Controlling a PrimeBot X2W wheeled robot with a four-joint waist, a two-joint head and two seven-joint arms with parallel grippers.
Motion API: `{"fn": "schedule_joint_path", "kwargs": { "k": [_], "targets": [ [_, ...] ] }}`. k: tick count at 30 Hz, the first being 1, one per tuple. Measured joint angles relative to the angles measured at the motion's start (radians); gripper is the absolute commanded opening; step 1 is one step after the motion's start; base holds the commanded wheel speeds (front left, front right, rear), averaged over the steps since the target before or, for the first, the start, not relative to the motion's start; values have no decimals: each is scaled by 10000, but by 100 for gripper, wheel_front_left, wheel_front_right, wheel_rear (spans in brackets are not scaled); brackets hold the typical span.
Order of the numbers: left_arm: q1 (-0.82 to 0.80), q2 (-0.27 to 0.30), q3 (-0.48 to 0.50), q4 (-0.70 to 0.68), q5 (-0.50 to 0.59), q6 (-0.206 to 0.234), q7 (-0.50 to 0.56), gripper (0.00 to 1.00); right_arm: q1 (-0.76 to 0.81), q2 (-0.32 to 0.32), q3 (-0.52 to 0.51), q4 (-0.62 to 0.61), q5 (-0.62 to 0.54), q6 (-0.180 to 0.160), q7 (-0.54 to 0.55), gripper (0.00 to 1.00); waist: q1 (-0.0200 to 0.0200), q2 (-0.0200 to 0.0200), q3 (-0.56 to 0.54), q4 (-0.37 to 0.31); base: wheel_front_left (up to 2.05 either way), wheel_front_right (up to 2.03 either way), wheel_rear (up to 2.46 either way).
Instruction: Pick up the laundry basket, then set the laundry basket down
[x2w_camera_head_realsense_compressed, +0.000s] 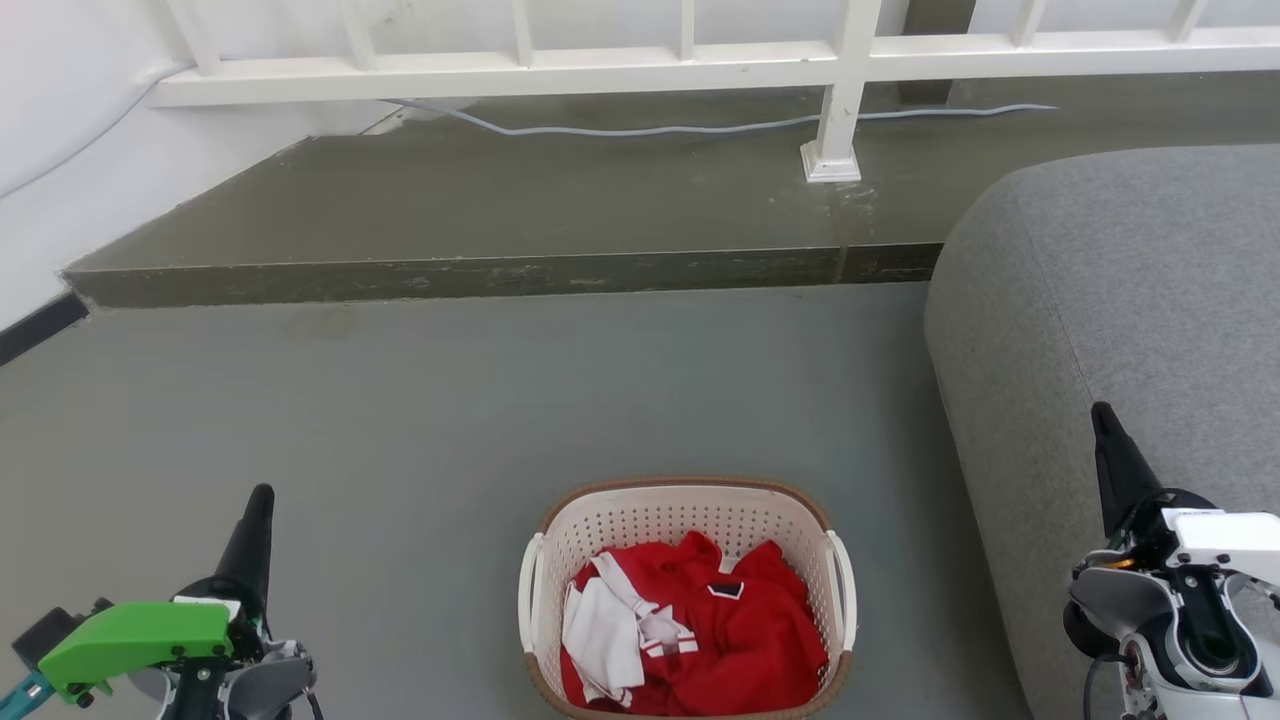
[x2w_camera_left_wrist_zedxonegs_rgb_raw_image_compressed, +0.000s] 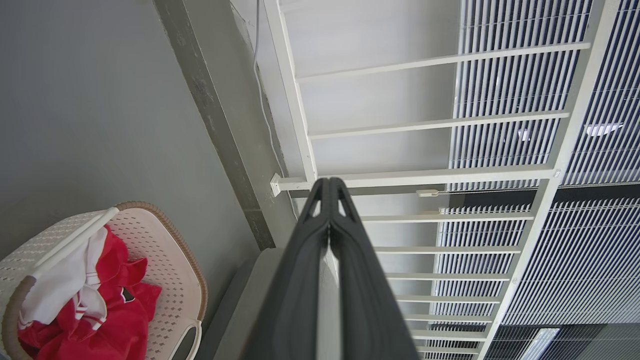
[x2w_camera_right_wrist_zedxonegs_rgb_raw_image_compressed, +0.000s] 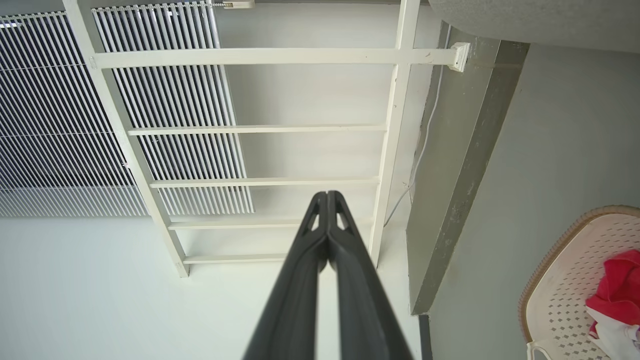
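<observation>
Left claw (x2w_camera_head_realsense_compressed: 260, 497) together | right claw (x2w_camera_head_realsense_compressed: 1102, 412) together | laundry basket (x2w_camera_head_realsense_compressed: 690, 520) on grey floor (x2w_camera_head_realsense_compressed: 450, 400) | step (x2w_camera_head_realsense_compressed: 500, 275), railing (x2w_camera_head_realsense_compressed: 600, 70) beyond

black left pincer (x2w_camera_head_realsense_compressed: 262, 497), green wrist housing (x2w_camera_head_realsense_compressed: 135, 632)

A smooth grey floor (x2w_camera_head_realsense_compressed: 400, 420) carries everything here. The laundry basket (x2w_camera_head_realsense_compressed: 680, 515) stands upright on it, low in the middle of the head view, with bare floor on its left and beyond it. To the basket's right a grey sofa (x2w_camera_head_realsense_compressed: 1120, 300) rests on the same floor, a narrow strip apart. Farther off, a darker raised step (x2w_camera_head_realsense_compressed: 500, 200) runs across, bearing a white railing post (x2w_camera_head_realsense_compressed: 831, 150) and a pale cable (x2w_camera_head_realsense_compressed: 650, 130)
</observation>
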Motion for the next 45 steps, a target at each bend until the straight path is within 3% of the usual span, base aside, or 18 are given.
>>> {"fn": "schedule_joint_path", "kwargs": {
  "k": [6, 45],
  "targets": [
    [-32, -4, 88, 10, -295, -4, 88, 0, -6, 6, -79, -6, 424, 2, 69, 0, 0, 0, -16, 3, 0, 0, 0],
    [-33, -8, 109, 10, -295, -4, 88, 0, -12, 8, -81, -42, 431, 44, 69, 0, 0, 0, -14, 3, 0, 0, 0]
  ]
}}
